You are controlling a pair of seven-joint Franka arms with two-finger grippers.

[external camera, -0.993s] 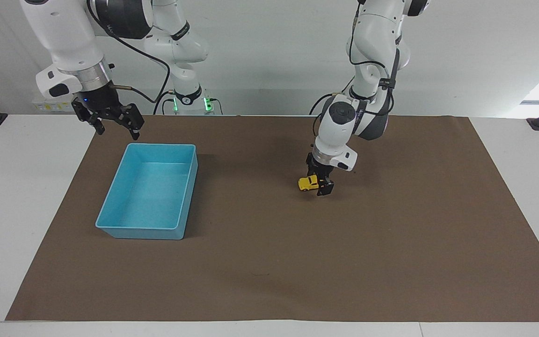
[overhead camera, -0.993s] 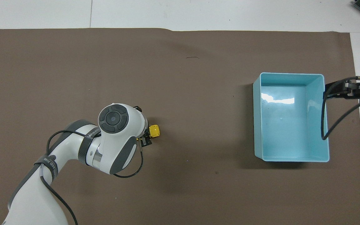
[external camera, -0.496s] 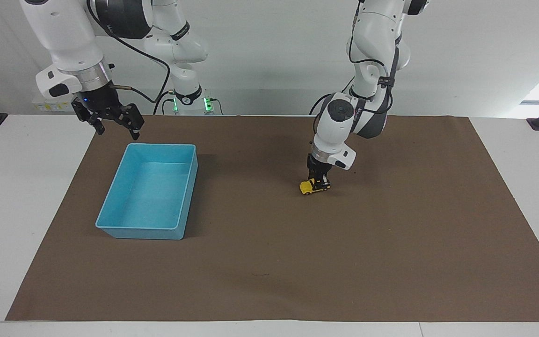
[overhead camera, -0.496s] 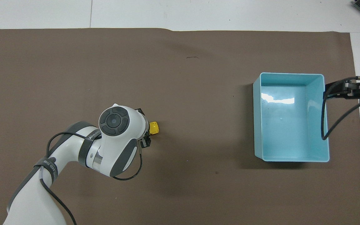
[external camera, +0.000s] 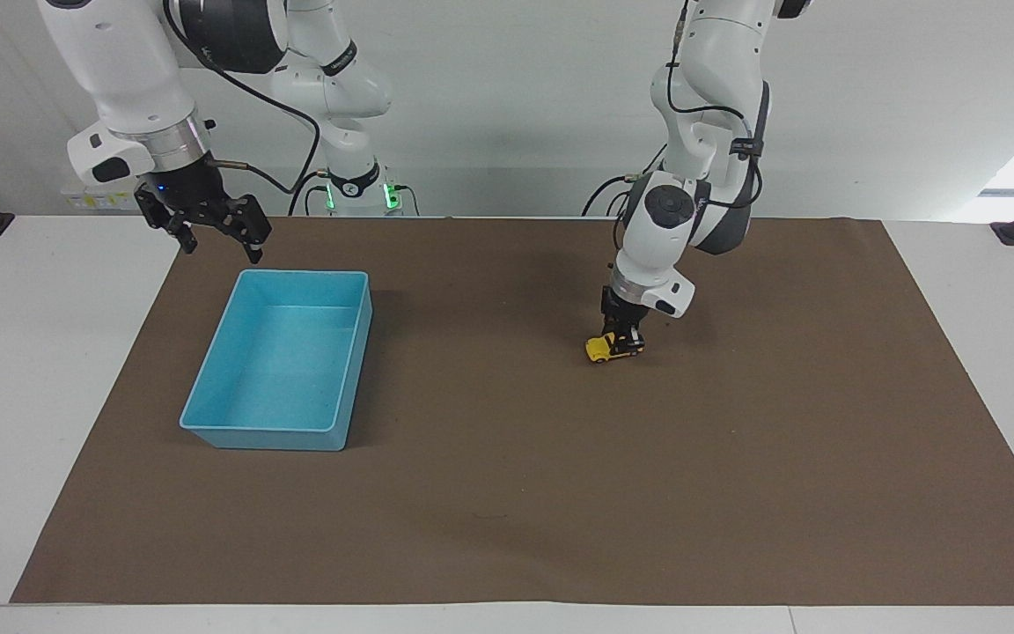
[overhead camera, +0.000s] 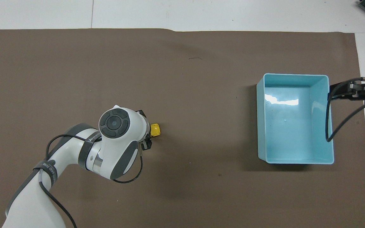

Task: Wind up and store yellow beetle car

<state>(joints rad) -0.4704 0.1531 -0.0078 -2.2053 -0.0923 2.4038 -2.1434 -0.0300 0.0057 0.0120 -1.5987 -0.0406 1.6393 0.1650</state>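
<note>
The left gripper (external camera: 623,339) squeezes the yellow beetle car (external camera: 606,349) on the brown mat (external camera: 736,458), hiding its back half. The right gripper (external camera: 215,231) waits, spread wide, over the blue bin's (external camera: 344,387) corner.

Facing view: taken from high across the table, robots at top, whole brown mat (external camera: 507,493) covered. Overhead view: taken from above the robots' end, looking steeply down and forward. Mat and blue bin (external camera: 208,414) (overhead camera: 323,126) are shared, half a turn apart.

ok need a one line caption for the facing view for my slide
Left gripper shut on the yellow beetle car on the brown mat; right gripper waits open by the blue bin.
</note>
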